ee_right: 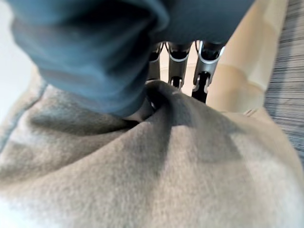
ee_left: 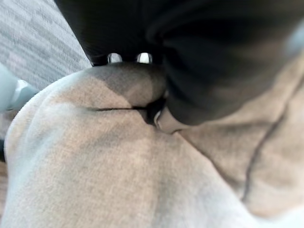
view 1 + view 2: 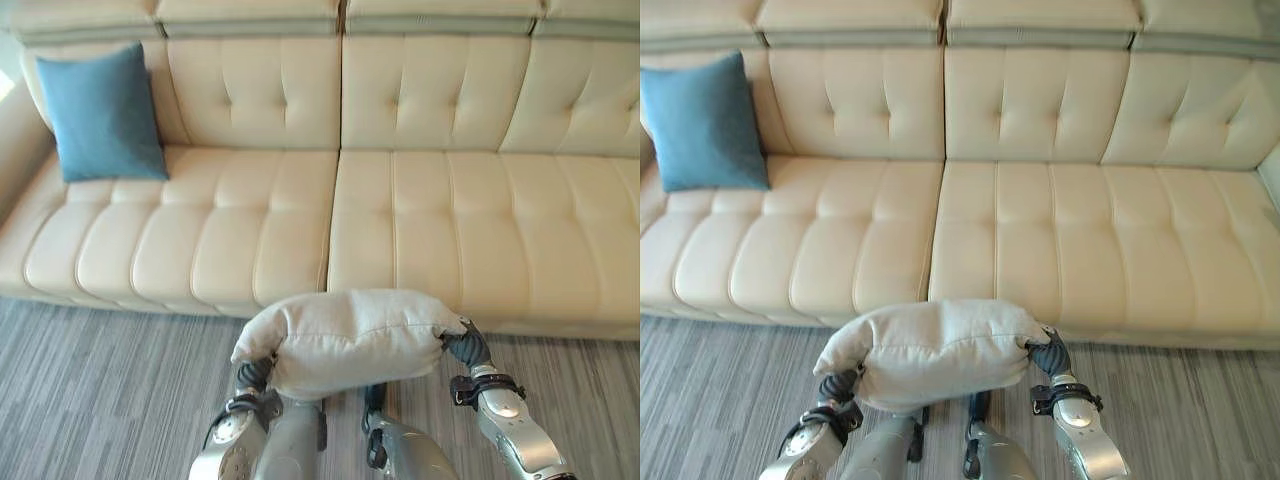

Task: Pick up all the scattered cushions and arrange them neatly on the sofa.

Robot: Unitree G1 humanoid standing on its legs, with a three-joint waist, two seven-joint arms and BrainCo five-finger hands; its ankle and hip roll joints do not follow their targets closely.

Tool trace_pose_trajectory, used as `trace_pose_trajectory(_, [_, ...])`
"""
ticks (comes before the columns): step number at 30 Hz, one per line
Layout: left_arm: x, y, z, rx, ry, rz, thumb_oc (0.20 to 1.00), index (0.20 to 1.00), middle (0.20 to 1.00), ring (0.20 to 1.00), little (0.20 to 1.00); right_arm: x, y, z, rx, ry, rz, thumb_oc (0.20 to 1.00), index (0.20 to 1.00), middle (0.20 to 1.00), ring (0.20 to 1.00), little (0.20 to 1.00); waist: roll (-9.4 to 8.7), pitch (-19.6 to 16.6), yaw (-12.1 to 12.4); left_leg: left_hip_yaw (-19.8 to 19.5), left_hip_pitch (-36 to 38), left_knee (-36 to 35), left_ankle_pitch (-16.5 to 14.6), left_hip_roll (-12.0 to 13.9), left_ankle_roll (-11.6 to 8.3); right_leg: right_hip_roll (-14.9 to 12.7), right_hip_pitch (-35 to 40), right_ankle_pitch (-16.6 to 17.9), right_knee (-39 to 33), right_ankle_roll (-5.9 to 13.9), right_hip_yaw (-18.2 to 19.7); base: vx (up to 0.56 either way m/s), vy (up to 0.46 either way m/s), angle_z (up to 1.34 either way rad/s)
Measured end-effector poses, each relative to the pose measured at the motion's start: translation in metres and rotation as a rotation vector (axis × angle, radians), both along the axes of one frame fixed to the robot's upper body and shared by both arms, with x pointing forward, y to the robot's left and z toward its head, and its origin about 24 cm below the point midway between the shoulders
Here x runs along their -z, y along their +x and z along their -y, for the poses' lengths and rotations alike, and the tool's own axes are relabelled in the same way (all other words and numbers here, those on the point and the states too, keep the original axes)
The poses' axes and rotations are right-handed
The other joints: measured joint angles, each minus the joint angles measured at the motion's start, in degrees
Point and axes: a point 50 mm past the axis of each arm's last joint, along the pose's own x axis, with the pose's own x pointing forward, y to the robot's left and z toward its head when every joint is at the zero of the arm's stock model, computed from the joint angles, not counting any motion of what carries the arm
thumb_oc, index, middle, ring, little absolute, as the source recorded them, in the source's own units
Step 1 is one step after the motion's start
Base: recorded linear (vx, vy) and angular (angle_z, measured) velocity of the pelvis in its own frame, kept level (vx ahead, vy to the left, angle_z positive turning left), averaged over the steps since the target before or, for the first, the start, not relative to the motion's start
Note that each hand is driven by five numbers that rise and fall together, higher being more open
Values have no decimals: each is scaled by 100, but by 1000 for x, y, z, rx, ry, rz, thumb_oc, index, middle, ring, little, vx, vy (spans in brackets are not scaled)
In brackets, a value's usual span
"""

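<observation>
I hold a pale grey cushion (image 3: 345,335) off the floor in front of the cream sofa (image 3: 440,220), one hand at each end. My left hand (image 3: 255,372) grips its left end, and the cloth bunches under the dark cover (image 2: 213,61). My right hand (image 3: 465,347) grips the right end, its fingers (image 1: 176,59) dug into a fold of the cushion (image 1: 166,180). A blue cushion (image 3: 100,115) stands upright against the backrest in the sofa's left corner.
The sofa's seat (image 3: 1060,230) stretches wide to the right of the blue cushion (image 3: 702,125). Grey striped carpet (image 3: 100,400) lies between me and the sofa's front edge.
</observation>
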Motion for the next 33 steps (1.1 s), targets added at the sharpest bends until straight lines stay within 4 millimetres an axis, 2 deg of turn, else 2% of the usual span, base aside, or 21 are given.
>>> trace_pose_trajectory(1, [-5,1,-7,18,38,17,200,200,200,200,200,4,-5,-4,3,12,-14,200,200,200,200,200,-351,-111,-121,7,-3,31,15,-287,10,-263,418,-542,-461,126,285,380,251,69])
trace_pose_trajectory(2, [-5,7,-4,28,48,23,200,200,200,200,200,5,-3,-2,7,1,-20,200,200,200,200,200,-295,-114,-175,-107,-1,0,202,-249,63,-82,637,-193,-816,231,344,386,250,59])
trace_pose_trajectory(3, [-8,7,-6,32,67,33,200,200,200,200,200,4,-2,-5,6,5,-16,200,200,200,200,200,-449,-168,-87,-68,23,-93,219,-350,124,-107,673,-118,-1043,113,518,338,237,-15])
trace_pose_trajectory(5, [-10,8,-7,26,71,40,200,200,200,200,200,-8,3,-7,-4,4,39,200,200,200,200,200,-390,-197,-25,-23,432,-418,315,-532,279,-65,848,52,-1382,164,679,288,227,-57])
trace_pose_trajectory(6, [-10,8,-9,25,82,41,200,200,200,200,200,-10,4,-10,-6,15,49,200,200,200,200,200,-353,-214,-39,3,729,-718,670,-543,594,-84,873,67,-1246,270,737,215,224,-43])
trace_pose_trajectory(7, [-11,9,-9,26,86,42,200,200,200,200,200,-10,4,-10,-9,9,50,200,200,200,200,200,-361,-216,-55,76,822,-771,676,-558,667,-161,786,-22,-945,385,695,237,314,-52])
trace_pose_trajectory(8, [-13,13,-9,29,95,55,200,200,200,200,200,-9,3,-9,-5,3,47,200,200,200,200,200,-366,-223,-98,211,987,-767,616,-653,739,-319,551,-80,-276,492,574,165,242,-41])
trace_pose_trajectory(9, [-15,14,-10,36,114,63,200,200,200,200,200,-10,3,-9,-8,-3,48,200,200,200,200,200,-366,-224,-106,306,1084,-772,540,-678,797,-398,379,-74,193,501,540,225,262,-53])
trace_pose_trajectory(10, [-15,13,-10,41,127,65,200,200,200,200,200,-9,3,-10,-10,-1,47,200,200,200,200,200,-359,-221,-116,463,1228,-771,540,-693,827,-623,106,-76,975,638,309,115,101,-41])
trace_pose_trajectory(11, [-16,13,-11,42,132,66,200,200,200,200,200,-8,2,-10,-10,-1,41,200,200,200,200,200,-352,-226,-135,475,1322,-756,486,-742,896,-790,51,-90,1276,708,159,158,117,-27])
trace_pose_trajectory(12, [-17,14,-11,45,137,71,200,200,200,200,200,-6,-1,-11,-8,1,33,200,200,200,200,200,-367,-245,-223,484,1425,-743,402,-816,989,-1033,3,-111,1603,683,80,81,31,-3])
trace_pose_trajectory(15, [-22,19,-13,52,150,94,200,200,200,200,200,-5,-2,-12,-10,3,32,200,200,200,200,200,-305,-246,-300,450,1437,-767,369,-793,1025,-1099,-183,-268,1242,737,110,128,12,-6])
trace_pose_trajectory(17, [-24,21,-16,60,166,102,200,200,200,200,200,-5,-2,-12,-16,6,30,200,200,200,200,200,-257,-219,-301,541,1445,-776,351,-713,989,-923,-226,-175,6,761,112,193,-78,-15])
trace_pose_trajectory(20, [-22,19,-18,66,192,95,200,200,200,200,200,-3,-4,-14,-17,13,20,200,200,200,200,200,-280,-213,-230,640,1566,-785,180,-697,765,-631,-282,399,-1371,874,156,231,-115,-25])
trace_pose_trajectory(21, [-21,17,-19,60,193,88,200,200,200,200,200,-1,-6,-15,-19,15,12,200,200,200,200,200,-298,-223,-221,732,1612,-786,103,-705,732,-581,-257,715,-1884,988,80,161,-82,-14])
trace_pose_trajectory(23, [-17,10,-22,58,197,67,200,200,200,200,200,2,-8,-16,-19,18,1,200,200,200,200,200,-417,-264,-227,754,1726,-800,-52,-837,778,-635,-121,1046,-2534,948,-30,297,-137,-5])
trace_pose_trajectory(26, [-11,2,-20,47,192,48,200,200,200,200,200,6,-11,-16,-18,19,-18,200,200,200,200,200,-447,-299,-235,590,1899,-828,-169,-780,629,-571,129,1493,-2692,835,-87,428,-184,14])
trace_pose_trajectory(29, [-9,-2,-19,36,178,39,200,200,200,200,200,8,-13,-16,-27,21,-32,200,200,200,200,200,-477,-396,-248,431,2098,-753,-300,-532,409,-339,300,1584,-2559,688,-100,341,-220,39])
trace_pose_trajectory(30, [-9,-4,-18,33,173,36,200,200,200,200,200,7,-12,-17,-30,25,-27,200,200,200,200,200,-475,-434,-221,442,2032,-383,-415,-348,207,-195,450,1524,-2618,564,-170,290,-262,29])
trace_pose_trajectory(32, [-9,-5,-19,31,172,38,200,200,200,200,200,6,-11,-18,-33,33,-21,200,200,200,200,200,-581,-470,-125,446,1552,800,-675,-258,-25,-121,681,1506,-2844,448,-226,169,-154,16])
trace_pose_trajectory(33, [-10,-5,-17,30,167,41,200,200,200,200,200,2,-10,-17,-39,30,-5,200,200,200,200,200,-650,-482,-86,389,1202,1626,-790,-234,-117,-136,768,1671,-2844,228,-216,179,-127,1])
